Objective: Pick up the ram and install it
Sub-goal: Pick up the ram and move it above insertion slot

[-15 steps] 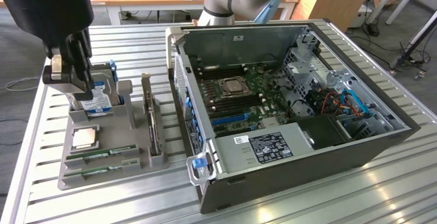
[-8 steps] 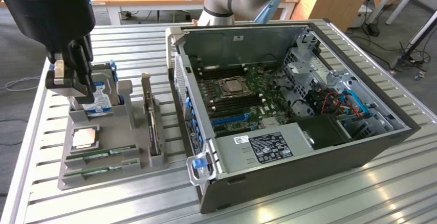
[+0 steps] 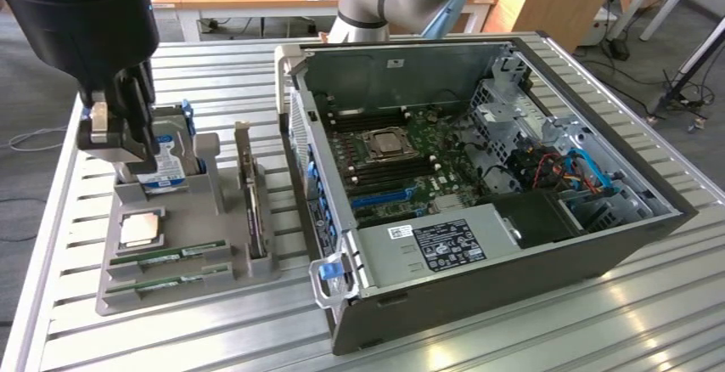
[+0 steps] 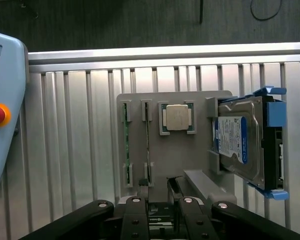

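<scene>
Two ram sticks lie side by side in the slots of a grey holder tray (image 3: 244, 272): one ram (image 3: 170, 256) and a second ram (image 3: 170, 283), thin green boards with white labels. The wrist view shows them edge-on, one ram (image 4: 126, 142) and the other ram (image 4: 147, 137). My gripper (image 3: 119, 144) hangs above the far part of the tray, in front of the hard drive, well above the sticks. It is open, with nothing between its fingers (image 4: 142, 192).
A silver CPU (image 3: 142, 229) and a blue-labelled hard drive (image 3: 172, 164) sit in the same tray. The open computer case (image 3: 634, 245) lies on the exterior view's right, motherboard (image 3: 396, 155) exposed. A teach pendant (image 4: 5, 100) lies on the slatted table (image 3: 544, 338).
</scene>
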{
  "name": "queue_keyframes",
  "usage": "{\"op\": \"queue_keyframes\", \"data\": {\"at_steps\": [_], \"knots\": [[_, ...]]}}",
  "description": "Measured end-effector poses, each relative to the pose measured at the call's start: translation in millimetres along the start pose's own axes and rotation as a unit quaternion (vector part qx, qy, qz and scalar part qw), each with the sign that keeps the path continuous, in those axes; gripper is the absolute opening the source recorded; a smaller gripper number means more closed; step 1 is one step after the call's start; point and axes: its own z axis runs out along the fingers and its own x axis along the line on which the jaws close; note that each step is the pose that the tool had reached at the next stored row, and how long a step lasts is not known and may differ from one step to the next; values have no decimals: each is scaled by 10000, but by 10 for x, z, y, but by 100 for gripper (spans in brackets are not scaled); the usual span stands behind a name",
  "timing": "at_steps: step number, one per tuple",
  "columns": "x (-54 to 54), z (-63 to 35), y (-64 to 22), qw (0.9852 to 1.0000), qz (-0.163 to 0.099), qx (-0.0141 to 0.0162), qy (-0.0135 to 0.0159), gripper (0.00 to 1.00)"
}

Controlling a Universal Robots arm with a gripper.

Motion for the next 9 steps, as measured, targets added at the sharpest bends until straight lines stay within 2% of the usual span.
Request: {"op": "queue_keyframes", "data": {"at_steps": [9], "knots": [[3,132,-6,10000,0,-1,-1,30]]}}
